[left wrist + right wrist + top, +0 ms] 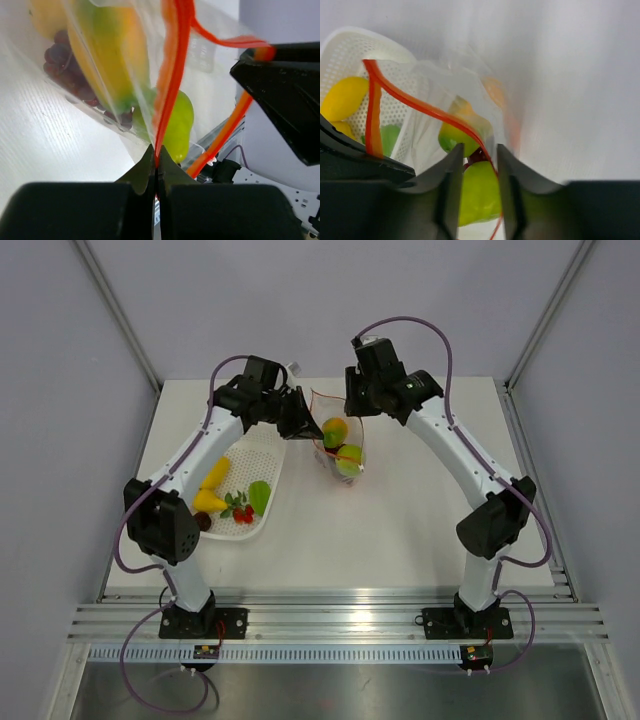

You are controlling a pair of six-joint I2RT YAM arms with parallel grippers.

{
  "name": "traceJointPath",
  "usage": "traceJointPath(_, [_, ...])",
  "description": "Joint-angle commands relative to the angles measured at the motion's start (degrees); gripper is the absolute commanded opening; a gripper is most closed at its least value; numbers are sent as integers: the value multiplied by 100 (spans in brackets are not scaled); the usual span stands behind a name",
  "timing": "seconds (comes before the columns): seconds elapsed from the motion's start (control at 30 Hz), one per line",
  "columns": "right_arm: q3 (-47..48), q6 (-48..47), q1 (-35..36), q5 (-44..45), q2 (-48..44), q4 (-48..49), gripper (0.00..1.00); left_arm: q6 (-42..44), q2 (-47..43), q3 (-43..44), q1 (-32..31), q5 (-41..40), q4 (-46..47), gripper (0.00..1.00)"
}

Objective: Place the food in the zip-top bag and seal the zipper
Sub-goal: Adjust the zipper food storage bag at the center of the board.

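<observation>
The clear zip-top bag point(352, 440) stands upright between my grippers, its mouth at the top. It holds a yellow-green fruit point(335, 430), a green fruit point(348, 460) and dark grapes point(60, 55). My left gripper point(303, 423) is shut on the bag's red-orange zipper point(167, 85) at one end of the mouth; the strip runs up from my pinched jaws point(156, 159). My right gripper point(356, 408) is open at the bag's other side. In the right wrist view the zipper point(420, 107) passes between its spread fingers point(479, 152), with the fruit below.
A white perforated oval basket point(268, 445) lies left of the bag, holding yellow fruit point(212, 480), a green piece point(259, 495), red berries point(243, 513) and a dark fruit point(203, 521). The left arm reaches over it. Walls close in the table's back and sides.
</observation>
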Motion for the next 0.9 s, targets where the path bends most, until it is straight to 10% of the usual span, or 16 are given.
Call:
traceJointPath(0.0, [23, -238, -1, -113, -518, 165, 48, -611, -565, -235, -20, 266, 742, 0])
traceJointPath(0.13, [-917, -247, -10, -641, -1300, 1026, 81, -1052, -584, -464, -20, 301, 1087, 0])
traceJointPath(0.87, [-6561, -783, 60, -1055, -4501, 4657, 82, -1149, -602, -746, 129, 327, 1334, 0])
